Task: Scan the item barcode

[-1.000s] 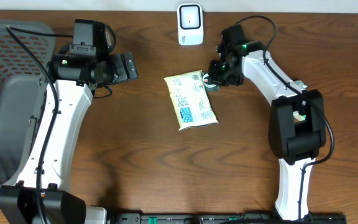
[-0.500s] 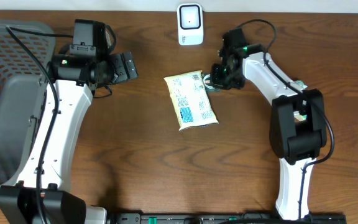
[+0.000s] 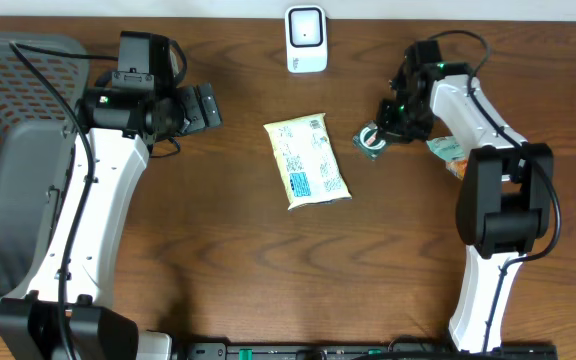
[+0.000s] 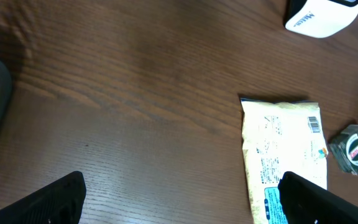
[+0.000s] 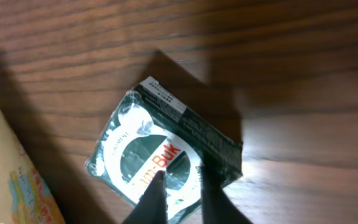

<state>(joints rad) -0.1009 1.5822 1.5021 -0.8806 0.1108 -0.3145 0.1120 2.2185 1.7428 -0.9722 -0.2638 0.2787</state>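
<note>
1. At far left, a grey mesh basket [image 3: 8, 150] is seen at the edge of the wooden surface [image 3: 218, 250].
2. Right of the basket, the left end effector [image 3: 203, 105] is held above bare wood, well apart from every item. It is released, with the jaws spread wide. In the left wrist view [image 4: 179, 186] nothing is seen between its fingers [image 4: 48, 199].
3. At top centre, a white barcode scanner [image 3: 306, 38] is stood upright near the back edge. Only its corner is caught in the left wrist view [image 4: 322, 15].
4. Below the scanner, a cream packet [image 3: 307, 160] with a blue label is laid flat, touched by neither arm. A barcode [image 4: 314, 124] is seen near one corner.
5. Just right of the cream packet but apart from it, a small green packet [image 3: 371, 140] is laid on the wood, also seen in the right wrist view [image 5: 166, 149].
6. Over the green packet's right edge, the right end effector [image 3: 386, 128] is placed. Its dark fingers [image 5: 153, 199] are seen nearly together with a narrow gap, overlapping the packet's edge. Whether the packet is pinched cannot be told.
7. Further right, an orange-and-green packet [image 3: 448, 155] is partly hidden by the right arm.
</note>
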